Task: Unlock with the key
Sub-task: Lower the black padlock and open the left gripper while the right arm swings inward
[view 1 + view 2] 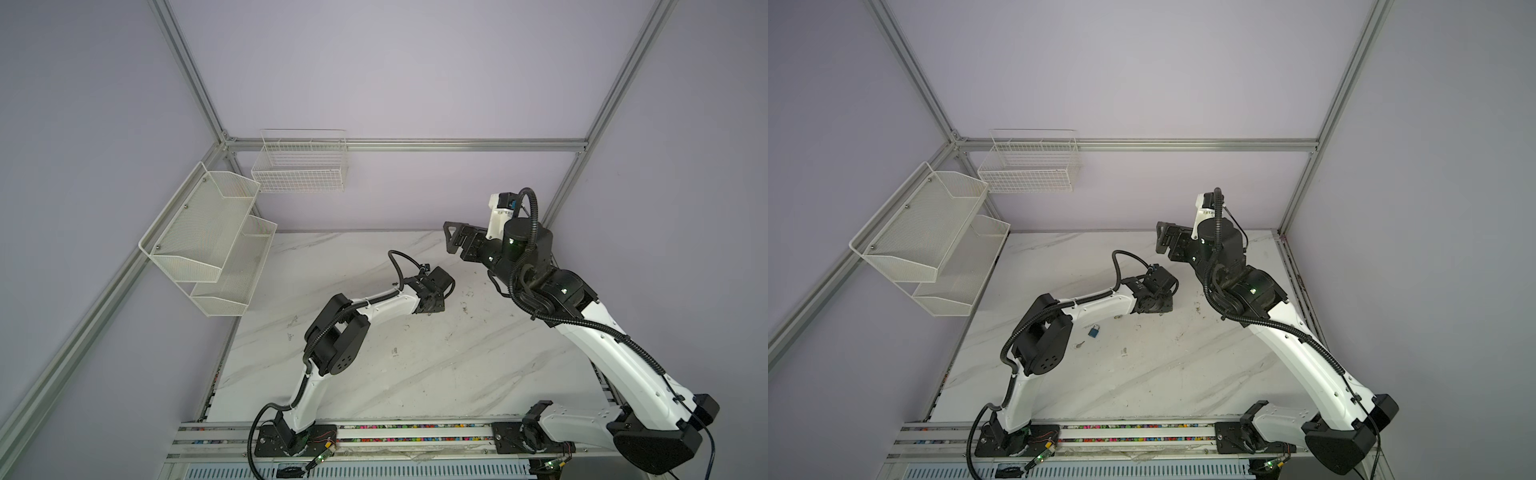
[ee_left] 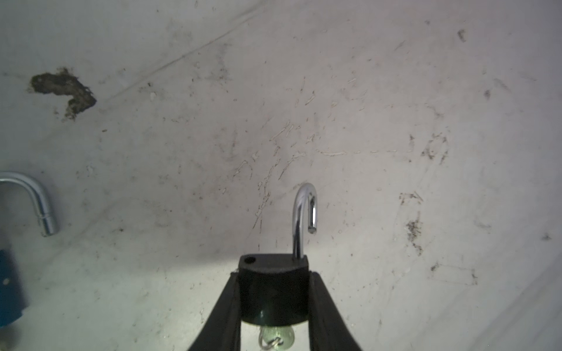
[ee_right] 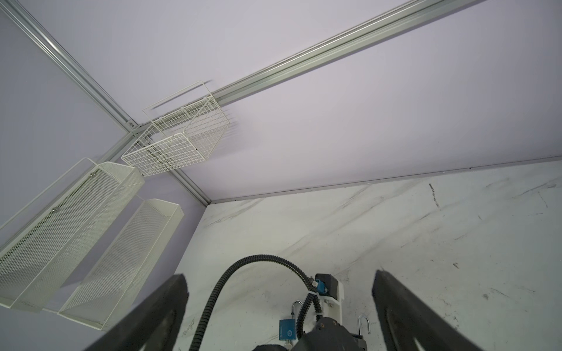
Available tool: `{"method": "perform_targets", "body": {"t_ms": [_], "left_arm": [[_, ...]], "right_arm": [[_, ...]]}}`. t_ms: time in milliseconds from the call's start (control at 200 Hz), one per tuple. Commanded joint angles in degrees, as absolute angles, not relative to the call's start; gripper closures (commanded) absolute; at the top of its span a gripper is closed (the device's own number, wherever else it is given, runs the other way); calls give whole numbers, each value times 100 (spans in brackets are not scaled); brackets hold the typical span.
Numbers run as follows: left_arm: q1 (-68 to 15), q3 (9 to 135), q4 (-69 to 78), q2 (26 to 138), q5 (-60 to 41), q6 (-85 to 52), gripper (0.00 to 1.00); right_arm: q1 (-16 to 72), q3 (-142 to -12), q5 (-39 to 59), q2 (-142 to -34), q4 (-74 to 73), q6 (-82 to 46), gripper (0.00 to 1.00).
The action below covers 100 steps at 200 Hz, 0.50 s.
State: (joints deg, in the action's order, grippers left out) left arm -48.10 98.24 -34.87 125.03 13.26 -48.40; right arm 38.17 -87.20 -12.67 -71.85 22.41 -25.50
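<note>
Closest in, the left wrist view gives what the top views hide: the left gripper (image 2: 275, 273) pinches a black padlock (image 2: 273, 299) by its body. Its shackle (image 2: 304, 212) is swung clear of its hole, and a key (image 2: 275, 334) shows blurred under the body. A blue padlock (image 1: 1094, 331), also with its shackle open, lies on the marble table (image 1: 1183, 374) just beside the left forearm. Farther off, the right gripper (image 1: 449, 237) hangs above the table, its fingers (image 3: 173, 304) spread wide, holding nothing. Open tabletop runs to the right edge. The mesh shelves (image 1: 208, 232) and wire basket (image 1: 299, 166) hang on the walls, well apart from both arms.
</note>
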Motion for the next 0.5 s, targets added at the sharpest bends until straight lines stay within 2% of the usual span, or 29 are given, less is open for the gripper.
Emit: {"method": "perform_targets", "body": {"t_ms": [0,290,330,425,495], "left_arm": [[-4859,10662,-4196,12701,1614,-5140,100],[-4860,10733,-4454,12990,1706,-5357,100],[-4860,10747,-4474,13007,1674,-5361,95],[-4861,10791,-4488,13034,1601,-5369,90],[-4856,10814,-4489,13042,1540,-5359,81]], "right_arm": [[3797,-8796,-1170,-7162,1768,-2838,2],[3797,-8755,-1169,-7135,1523,-3119,3],[3796,-8755,-1144,-7136,1512,-3129,2],[3797,-8767,-1119,-7109,1493,-3180,3],[3797,-8686,-1108,-7063,1404,-3198,3]]}}
